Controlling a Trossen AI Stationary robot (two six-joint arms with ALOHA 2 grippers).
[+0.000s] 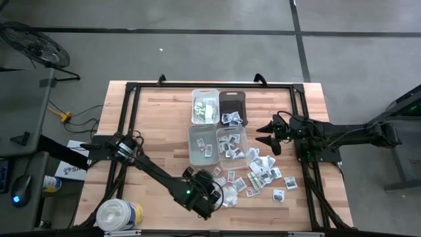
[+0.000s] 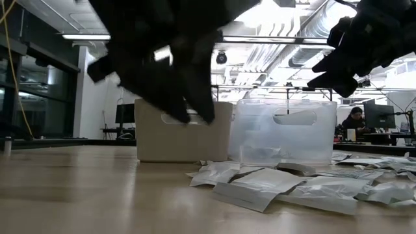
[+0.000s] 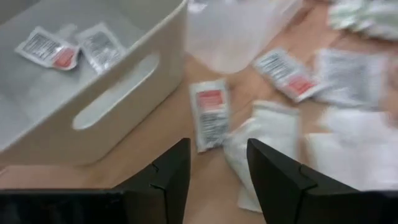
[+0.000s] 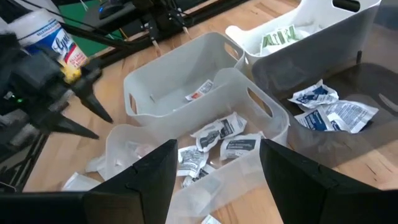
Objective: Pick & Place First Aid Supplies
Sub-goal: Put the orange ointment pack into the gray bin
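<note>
White paper packets (image 1: 263,174) lie scattered across the wooden desk (image 1: 158,125) beside four small bins, and we see more of them inside the bins. The left pincer (image 1: 212,197) hovers low over the near edge of the pile, its fingers (image 3: 171,180) spread and empty above one packet (image 3: 209,113) with a red mark. The right pincer (image 1: 265,133) hangs spread beside the clear bin (image 1: 231,142). A white tub (image 1: 118,214) stands at the desk's near left corner.
</note>
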